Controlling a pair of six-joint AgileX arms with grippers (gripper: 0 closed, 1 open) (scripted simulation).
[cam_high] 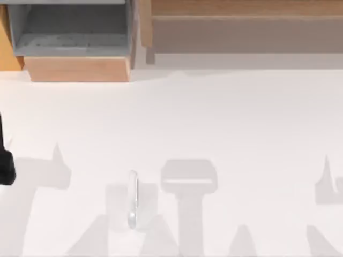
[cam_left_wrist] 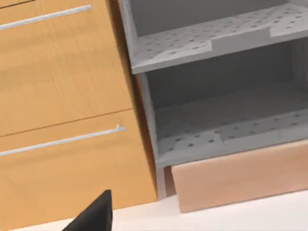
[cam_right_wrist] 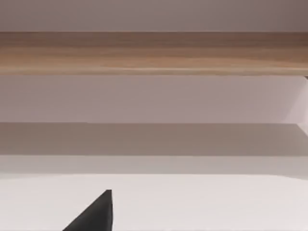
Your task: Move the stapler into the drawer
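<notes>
Stapler (cam_high: 132, 199) lies untouched near the table's (cam_high: 241, 118) front edge, a little left of centre, its long axis running front to back, pale against the white surface. Well apart, at the back left corner, the drawers stand shut, beside an open grey shelf unit above a tan base; the left wrist view shows 2 perforated grey trays (cam_left_wrist: 226, 130) stacked there. The left arm (cam_high: 5, 160) sits at the left edge, the right arm parked; I cannot tell how either gripper's fingers stand. A good pick, I judge, comes straight down with fingers across the narrow width, gripping mid-length.
</notes>
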